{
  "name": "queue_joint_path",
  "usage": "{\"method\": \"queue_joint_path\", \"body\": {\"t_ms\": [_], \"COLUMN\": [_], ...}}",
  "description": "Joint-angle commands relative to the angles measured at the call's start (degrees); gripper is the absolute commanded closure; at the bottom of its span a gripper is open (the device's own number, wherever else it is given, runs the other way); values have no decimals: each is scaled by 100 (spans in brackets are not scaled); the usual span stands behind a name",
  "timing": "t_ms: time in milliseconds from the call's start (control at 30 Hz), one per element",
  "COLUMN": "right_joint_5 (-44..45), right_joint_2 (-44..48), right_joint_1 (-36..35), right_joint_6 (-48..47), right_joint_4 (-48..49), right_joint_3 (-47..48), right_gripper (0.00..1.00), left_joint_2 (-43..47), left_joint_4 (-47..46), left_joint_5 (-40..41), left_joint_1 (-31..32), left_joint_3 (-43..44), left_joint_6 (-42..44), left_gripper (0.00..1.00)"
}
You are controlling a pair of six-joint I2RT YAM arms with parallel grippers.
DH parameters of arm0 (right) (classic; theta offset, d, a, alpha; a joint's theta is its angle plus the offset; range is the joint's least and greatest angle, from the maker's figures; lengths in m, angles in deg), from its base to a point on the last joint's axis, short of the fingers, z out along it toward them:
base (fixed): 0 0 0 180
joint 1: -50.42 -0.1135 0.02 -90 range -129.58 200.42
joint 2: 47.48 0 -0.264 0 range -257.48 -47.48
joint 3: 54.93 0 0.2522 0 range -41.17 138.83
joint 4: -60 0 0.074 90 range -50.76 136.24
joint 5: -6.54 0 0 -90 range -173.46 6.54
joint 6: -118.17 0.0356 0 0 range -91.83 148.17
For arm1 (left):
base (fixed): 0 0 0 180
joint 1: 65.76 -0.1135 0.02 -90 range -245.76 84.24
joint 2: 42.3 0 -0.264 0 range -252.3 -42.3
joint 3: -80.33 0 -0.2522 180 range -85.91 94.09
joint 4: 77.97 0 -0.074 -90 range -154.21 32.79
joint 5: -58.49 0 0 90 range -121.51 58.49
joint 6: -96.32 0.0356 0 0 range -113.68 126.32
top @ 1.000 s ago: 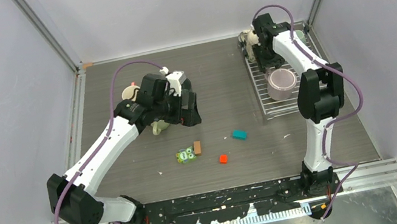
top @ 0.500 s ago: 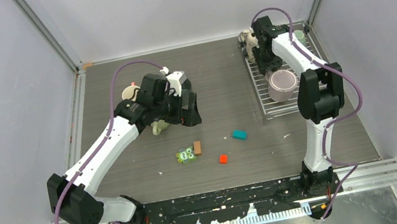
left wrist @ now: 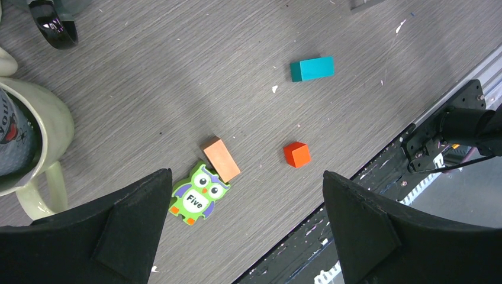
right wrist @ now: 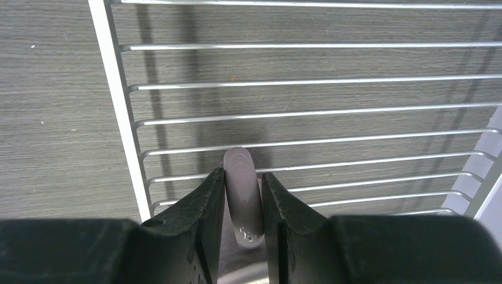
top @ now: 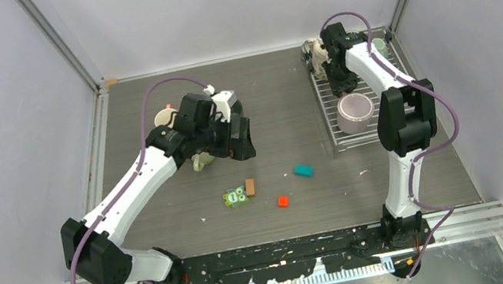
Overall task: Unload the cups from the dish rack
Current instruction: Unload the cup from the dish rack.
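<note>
grip: right pincer (right wrist: pixel 243 177) clenched on handle (right wrist: pixel 241 204) of pink mug (top: pixel 354 113), upper right | advice: lift straight off rack (right wrist: pixel 127 118), keep level | left pincer (left wrist: pixel 247 176) released

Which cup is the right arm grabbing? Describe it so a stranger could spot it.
Find the wire dish rack on the right of the table. The mauve-pink mug stands upright on its near half. Only it is pinkish; the cream mug and pale green mug are at the far end.

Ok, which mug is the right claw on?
The mauve-pink ceramic mug on the silver wire rack: its handle is pinched in the right claw; the cream ceramic mug sits farther back.
</note>
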Motion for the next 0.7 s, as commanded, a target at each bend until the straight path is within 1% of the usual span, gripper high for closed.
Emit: {"method": "queue_joint_path", "body": {"t_ms": [0, 167, 233, 367, 667], "right_joint_5": [200, 196, 111, -2, -264], "right_joint_2": [199, 286, 323, 292, 274], "right_joint_1": [35, 196, 250, 265, 251], "right_joint_6": [127, 376, 418, 422, 470], "right_joint_4": [29, -2, -30, -192, -439], "right_joint_3": [56, 134, 153, 207, 151], "right_gripper": [75, 75, 67, 60, 58], "left_joint_2": [6, 3, 6, -2, -34], "left_joint_4": [-160, -173, -170, -173, -175], "left_joint_5": [-104, -103, -113, -123, -147], "left_joint_1": [28, 23, 30, 29, 27], "left_joint_3": [-12, -12, -2, -11, -3], "left_joint_6": [-27, -30, -27, -34, -47], "left_gripper": [0, 0, 0, 0, 0]}}
